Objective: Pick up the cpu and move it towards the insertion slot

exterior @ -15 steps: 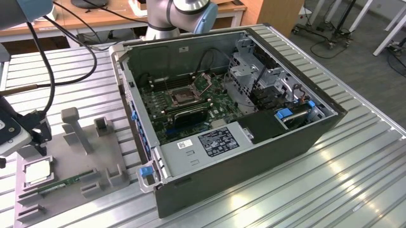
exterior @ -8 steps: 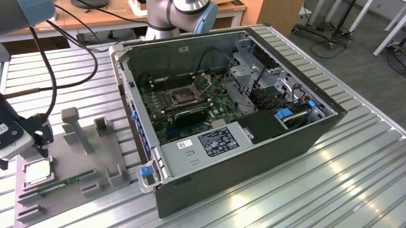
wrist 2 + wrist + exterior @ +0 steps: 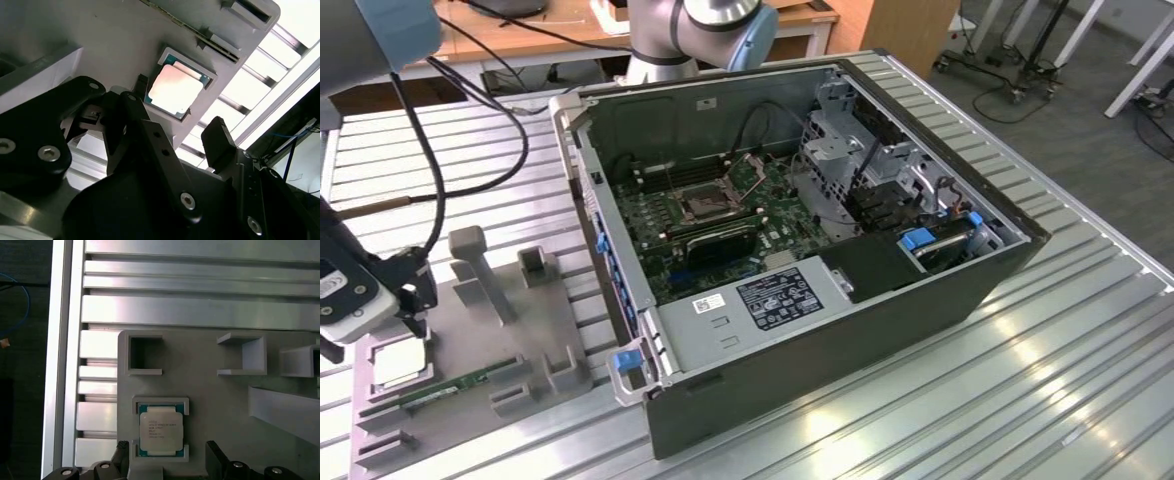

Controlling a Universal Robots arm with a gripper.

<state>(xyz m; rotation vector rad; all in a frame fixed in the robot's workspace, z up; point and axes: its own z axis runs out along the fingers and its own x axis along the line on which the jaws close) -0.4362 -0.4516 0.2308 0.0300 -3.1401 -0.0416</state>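
The pincer (image 3: 167, 450), spread wide, hangs over the cpu (image 3: 160, 430), which lies ungrasped in its grey holder (image 3: 210, 405), well apart from the insertion slot (image 3: 707, 205).

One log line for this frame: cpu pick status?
stage: pre-grasp | gripper: open, poised over cpu | cpu: seated in grey holder, not lifted | insertion slot: inside open case, away from gripper
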